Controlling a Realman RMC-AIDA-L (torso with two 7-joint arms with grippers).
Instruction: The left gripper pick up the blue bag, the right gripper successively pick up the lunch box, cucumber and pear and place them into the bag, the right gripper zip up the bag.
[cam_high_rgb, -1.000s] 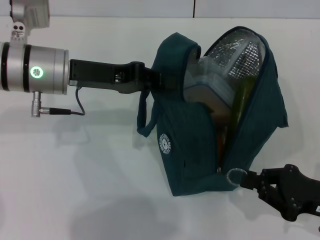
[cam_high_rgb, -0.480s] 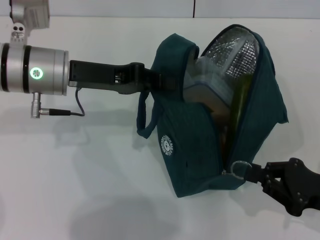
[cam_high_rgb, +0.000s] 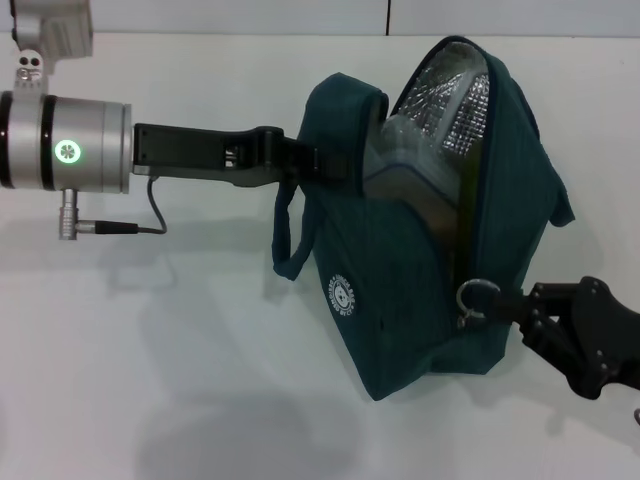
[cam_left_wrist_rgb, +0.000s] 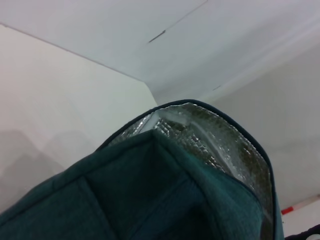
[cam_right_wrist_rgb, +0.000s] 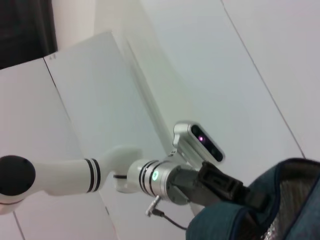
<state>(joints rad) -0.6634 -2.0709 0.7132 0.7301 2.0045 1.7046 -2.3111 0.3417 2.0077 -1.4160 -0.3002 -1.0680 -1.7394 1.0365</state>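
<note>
right claw (cam_high_rgb: 510, 306) pinches the zip ring (cam_high_rgb: 472, 297) low on the bag (cam_high_rgb: 410, 300); open seam runs up and away. left claw (cam_high_rgb: 335, 165) clamps the handle.

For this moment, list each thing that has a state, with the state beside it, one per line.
blue bag: standing on the table, zipper closed along its lower part, top open with foil lining showing.
lunch box: inside the bag, partly visible.
zipper pull: gripped.
left gripper: shut on the bag's near upper edge.
right gripper: tool shut on the zipper pull.
</note>
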